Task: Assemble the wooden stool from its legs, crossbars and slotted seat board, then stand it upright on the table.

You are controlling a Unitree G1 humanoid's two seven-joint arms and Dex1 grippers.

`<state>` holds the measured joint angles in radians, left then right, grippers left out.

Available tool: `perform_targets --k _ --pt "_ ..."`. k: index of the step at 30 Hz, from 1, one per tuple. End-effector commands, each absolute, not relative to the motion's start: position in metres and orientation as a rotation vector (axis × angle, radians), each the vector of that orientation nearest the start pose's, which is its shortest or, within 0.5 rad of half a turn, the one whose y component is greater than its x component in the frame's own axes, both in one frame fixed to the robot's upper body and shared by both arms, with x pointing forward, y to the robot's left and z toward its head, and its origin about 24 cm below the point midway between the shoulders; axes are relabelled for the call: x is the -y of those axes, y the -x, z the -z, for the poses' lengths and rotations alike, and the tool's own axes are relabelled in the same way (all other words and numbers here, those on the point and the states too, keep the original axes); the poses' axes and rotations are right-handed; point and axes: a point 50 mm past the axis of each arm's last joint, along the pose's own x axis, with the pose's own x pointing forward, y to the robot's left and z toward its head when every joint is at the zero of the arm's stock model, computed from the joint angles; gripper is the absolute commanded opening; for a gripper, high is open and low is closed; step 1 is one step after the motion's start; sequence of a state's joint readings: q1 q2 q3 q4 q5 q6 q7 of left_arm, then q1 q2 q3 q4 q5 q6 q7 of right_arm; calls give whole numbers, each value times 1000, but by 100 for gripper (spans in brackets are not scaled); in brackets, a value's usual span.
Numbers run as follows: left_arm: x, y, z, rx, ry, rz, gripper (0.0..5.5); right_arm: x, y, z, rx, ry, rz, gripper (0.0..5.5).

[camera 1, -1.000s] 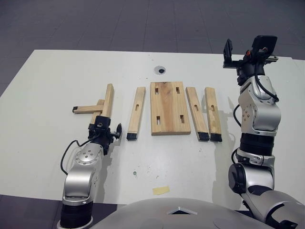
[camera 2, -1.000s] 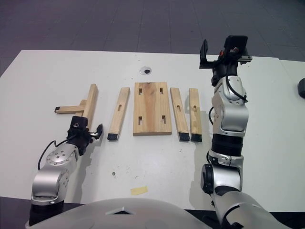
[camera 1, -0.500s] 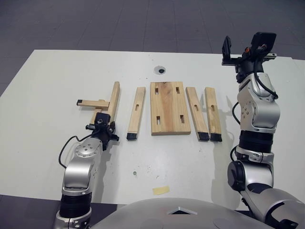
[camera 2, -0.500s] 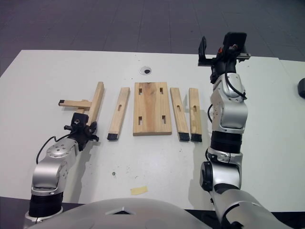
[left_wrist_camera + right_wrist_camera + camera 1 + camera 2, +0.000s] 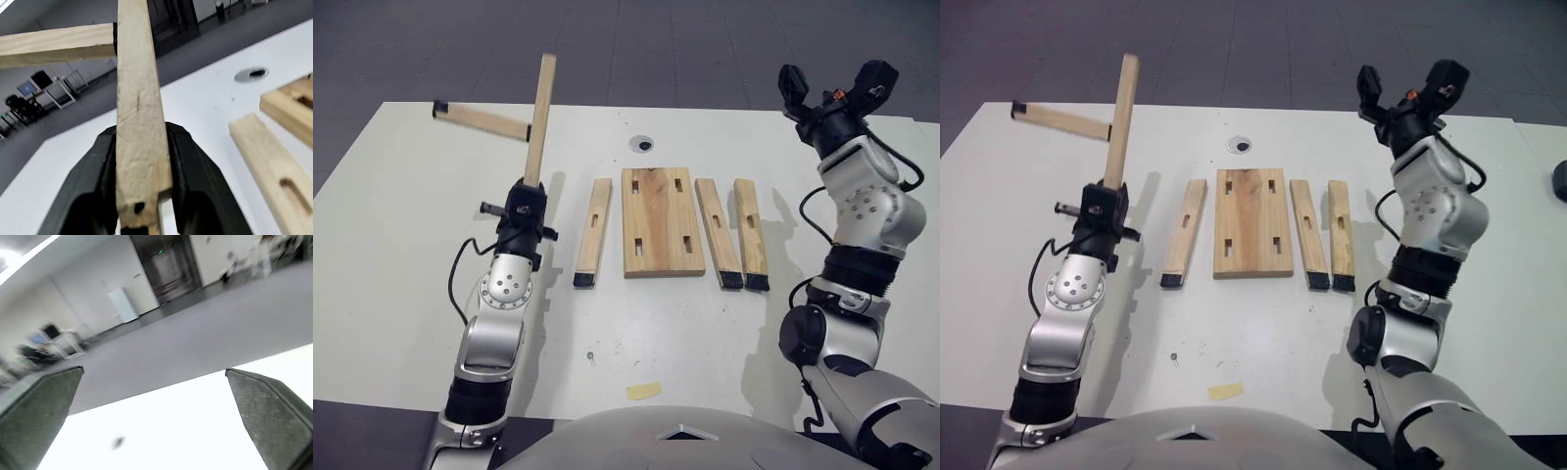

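Black padded fingers of the left tool (image 5: 142,171) clamp the lower end of a square-section pale wooden leg (image 5: 540,117), held slanting forward and up above the white worktop (image 5: 411,196). A crossbar (image 5: 481,119) juts from it near the middle, towards the left. Right tool (image 5: 835,83) is raised, jaws wide, nothing held. Slotted rectangular seat board (image 5: 661,222) lies flat among three black-capped legs (image 5: 594,230).

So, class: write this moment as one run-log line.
left tool: shut on leg with crossbar, tilted forward off table | right tool: open, raised, empty | seat board, three loose legs: flat on table
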<state>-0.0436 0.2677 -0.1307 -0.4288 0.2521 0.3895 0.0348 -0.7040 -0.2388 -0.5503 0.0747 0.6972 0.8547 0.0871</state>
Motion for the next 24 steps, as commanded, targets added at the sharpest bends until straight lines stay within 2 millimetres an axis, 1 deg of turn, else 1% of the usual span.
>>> perform_targets --k 1,3,5,7,8,11,14,19,24 --pt "-128 -257 -139 315 -605 88 114 174 -311 -244 48 -743 -705 540" --pt "-114 -256 -139 351 -639 145 114 156 -302 -254 53 -768 -805 540" --pt "-104 -255 -137 378 -674 178 114 136 -296 -265 61 -756 -874 540" --pt "-100 -254 -137 399 -692 183 114 121 -298 -269 41 -731 -870 540" --pt "-99 -253 -138 408 -695 181 114 116 -303 -266 15 -722 -842 540" --pt "-95 -254 -140 438 -722 193 114 113 -320 -254 -48 -749 -732 540" --pt "-91 -252 -138 455 -753 213 114 114 -333 -245 -73 -788 -653 540" --pt "-88 -251 -136 465 -780 221 114 110 -344 -241 -96 -845 -612 540" --pt "-86 -251 -134 470 -797 223 114 107 -349 -241 -156 -912 -563 460"
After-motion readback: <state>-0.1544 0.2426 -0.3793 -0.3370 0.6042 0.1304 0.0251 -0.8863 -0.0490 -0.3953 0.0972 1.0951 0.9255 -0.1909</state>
